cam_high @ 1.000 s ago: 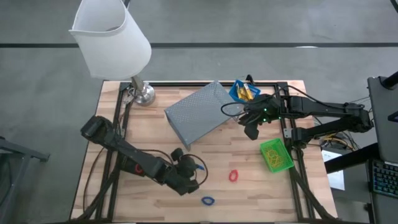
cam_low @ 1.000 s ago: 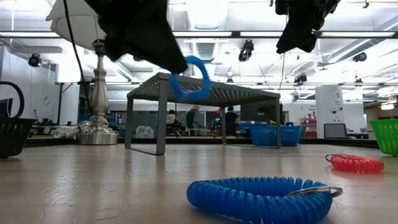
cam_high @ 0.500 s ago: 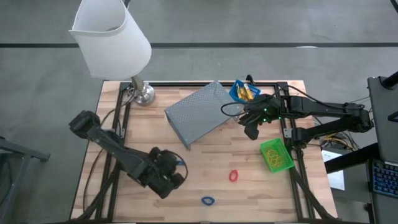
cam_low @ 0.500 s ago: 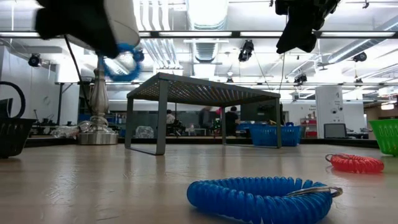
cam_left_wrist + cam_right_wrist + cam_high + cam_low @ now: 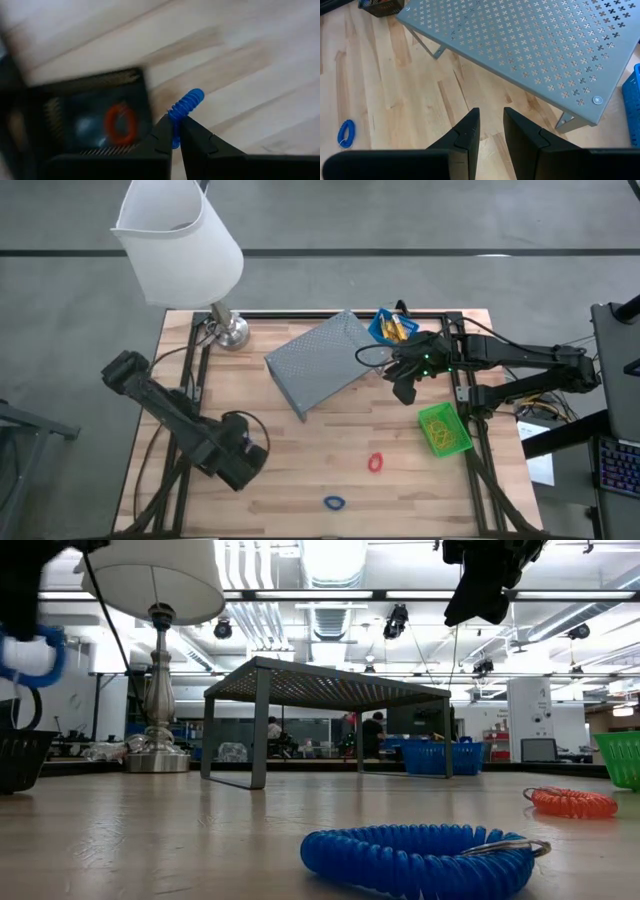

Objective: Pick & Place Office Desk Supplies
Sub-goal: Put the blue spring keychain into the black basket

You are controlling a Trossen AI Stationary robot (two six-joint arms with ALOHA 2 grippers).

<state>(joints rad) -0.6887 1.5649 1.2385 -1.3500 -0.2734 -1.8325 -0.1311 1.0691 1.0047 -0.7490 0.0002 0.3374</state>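
Note:
My left gripper (image 5: 176,131) hovers near the table's left side (image 5: 235,460), shut on a small blue coil loop (image 5: 187,102), which also shows at the low view's left edge (image 5: 30,655). Below it stands the black bin (image 5: 95,82) with a red loop (image 5: 120,122) inside. A second blue coil loop (image 5: 334,503) and a red loop (image 5: 376,463) lie flat on the table toward its near edge. My right gripper (image 5: 491,125) hangs open and empty beside the grey shelf (image 5: 320,360). My left gripper pinches the blue coil loop by one stretch of its coil (image 5: 177,114) between its two fingertips. The fingers point steeply down. The loop sticks out past the fingertips, lifted clear of the table, over the black bin's edge.
A grey perforated shelf stands mid-table on its legs. The blue bin (image 5: 392,326) with yellow pieces sits at the far right, the green bin (image 5: 443,428) at the right edge. A white-shaded lamp (image 5: 180,250) stands at the far left corner on its metal base (image 5: 232,332).
My left gripper has carried the blue loop toward the table's left edge and a little upward, rolling and tipping to point more steeply down; it now hangs over the black bin. The loop stays clear of the table.

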